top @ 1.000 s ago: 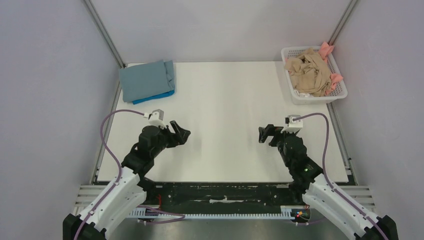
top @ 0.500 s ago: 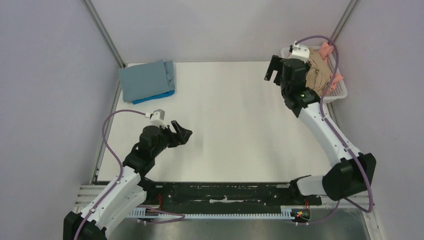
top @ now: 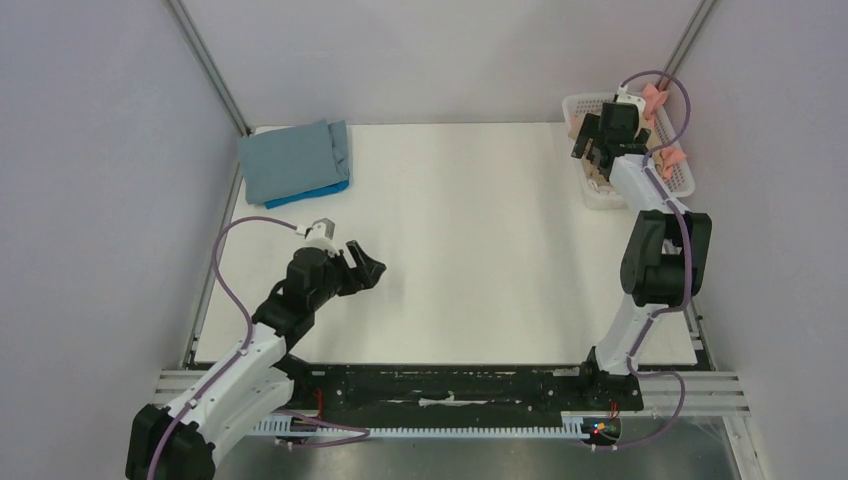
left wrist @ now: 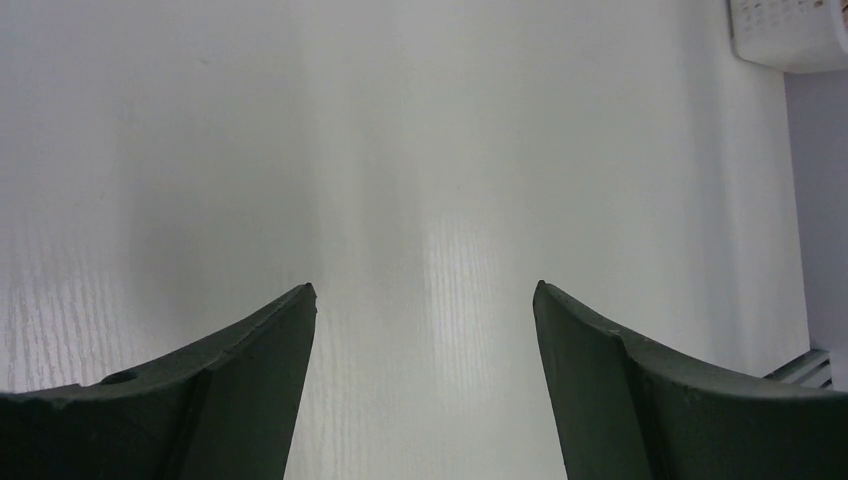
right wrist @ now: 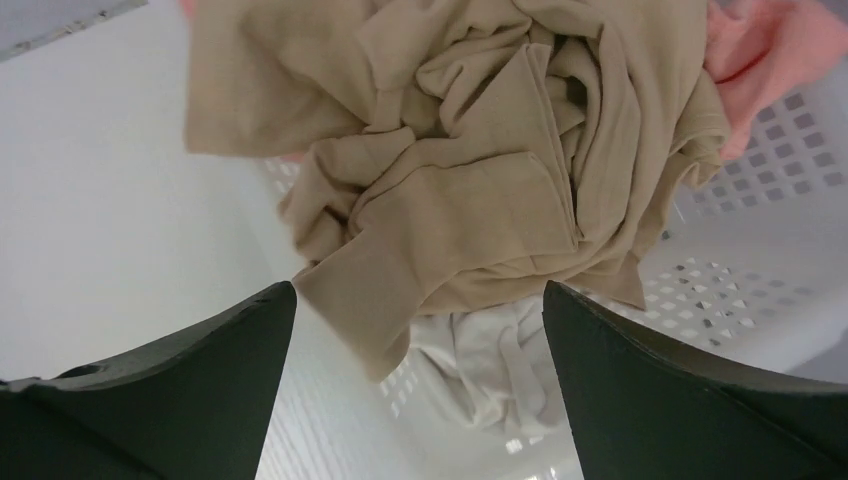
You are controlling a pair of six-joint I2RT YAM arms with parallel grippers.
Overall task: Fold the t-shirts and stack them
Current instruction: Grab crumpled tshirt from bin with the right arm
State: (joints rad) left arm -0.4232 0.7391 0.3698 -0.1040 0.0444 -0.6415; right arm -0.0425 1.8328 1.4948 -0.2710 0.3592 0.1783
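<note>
A crumpled beige-tan t-shirt (right wrist: 470, 150) fills the white lattice basket (right wrist: 760, 290), with a salmon pink t-shirt (right wrist: 770, 50) under it at the far side and a white cloth (right wrist: 500, 360) beneath. My right gripper (right wrist: 420, 290) hangs open just above the beige shirt, touching nothing. From above, the right gripper (top: 597, 150) covers most of the basket (top: 610, 195). At the back left a folded grey-blue t-shirt (top: 295, 160) lies on a bright blue one (top: 322, 190). My left gripper (top: 365, 265) is open over bare table.
The basket sits in the table's back right corner against the grey side wall. In the left wrist view, the left gripper (left wrist: 424, 288) faces across the white table, with the basket's corner (left wrist: 790, 30) far off. Metal frame posts stand at both back corners.
The right arm has swung from the near middle of the table out to the back right, ending over the basket. The left arm has barely moved. Both grippers stayed open.
</note>
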